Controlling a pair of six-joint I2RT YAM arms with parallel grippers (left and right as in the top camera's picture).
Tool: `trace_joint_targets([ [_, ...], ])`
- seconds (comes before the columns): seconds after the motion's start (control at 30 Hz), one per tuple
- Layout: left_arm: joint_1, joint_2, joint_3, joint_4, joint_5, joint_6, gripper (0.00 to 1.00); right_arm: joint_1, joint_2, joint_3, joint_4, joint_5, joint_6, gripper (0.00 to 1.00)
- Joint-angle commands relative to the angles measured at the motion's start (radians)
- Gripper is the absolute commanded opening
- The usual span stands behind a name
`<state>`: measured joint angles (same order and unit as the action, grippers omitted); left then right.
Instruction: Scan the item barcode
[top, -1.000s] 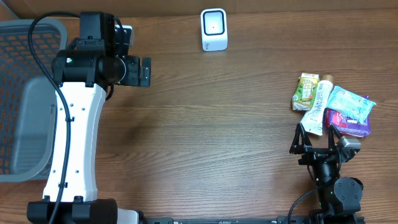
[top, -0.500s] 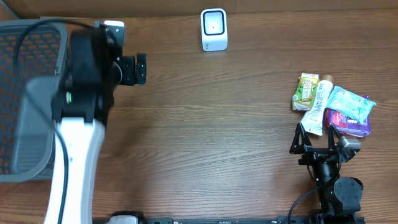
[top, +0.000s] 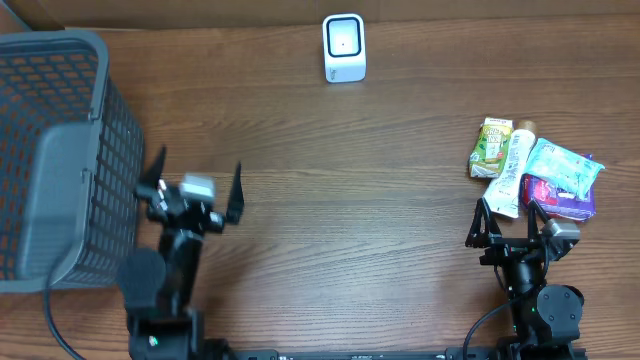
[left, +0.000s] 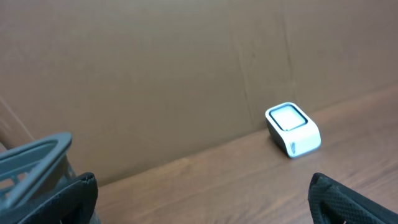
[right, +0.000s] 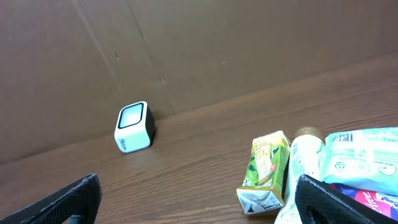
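The white barcode scanner (top: 344, 47) stands at the table's far edge, also seen in the left wrist view (left: 293, 129) and the right wrist view (right: 134, 127). The items lie in a pile at the right: a green carton (top: 492, 148), a white tube (top: 513, 170), a teal pack (top: 565, 168) and a purple pack (top: 560, 197). My right gripper (top: 510, 222) sits open just in front of the pile, the carton (right: 265, 171) lying ahead between its fingers (right: 339, 202). At the front left my left gripper (top: 192, 190) is open and holds nothing, facing the scanner.
A grey mesh basket (top: 60, 150) fills the left side, its rim (left: 34, 155) close to my left gripper's left finger. A brown cardboard wall (left: 155, 74) backs the table behind the scanner.
My left arm has drawn back from a raised reach near the basket's far corner to a pose at the front left, still open. The right arm and the items have not moved.
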<state>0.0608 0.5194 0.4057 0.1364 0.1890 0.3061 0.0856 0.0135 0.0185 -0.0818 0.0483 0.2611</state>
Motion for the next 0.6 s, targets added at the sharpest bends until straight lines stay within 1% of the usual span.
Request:
trace_joint_targets([
  [0.0, 0.003, -0.140, -0.140, -0.005, 0.018, 0.076, 1.00, 0.005, -0.011, -0.011, 0.004, -0.005, 0.000, 1.00],
  [0.17, 0.003, -0.320, -0.282, -0.033, 0.018, 0.115, 1.00, 0.005, -0.011, -0.011, 0.004, -0.005, 0.000, 1.00],
  [0.4, 0.003, -0.409, -0.399, -0.035, 0.018, 0.132, 1.00, 0.005, -0.011, -0.011, 0.004, -0.005, 0.000, 1.00],
  [0.57, 0.003, -0.463, -0.401, -0.136, 0.013, 0.166, 1.00, 0.005, -0.011, -0.011, 0.004, -0.005, 0.000, 1.00],
])
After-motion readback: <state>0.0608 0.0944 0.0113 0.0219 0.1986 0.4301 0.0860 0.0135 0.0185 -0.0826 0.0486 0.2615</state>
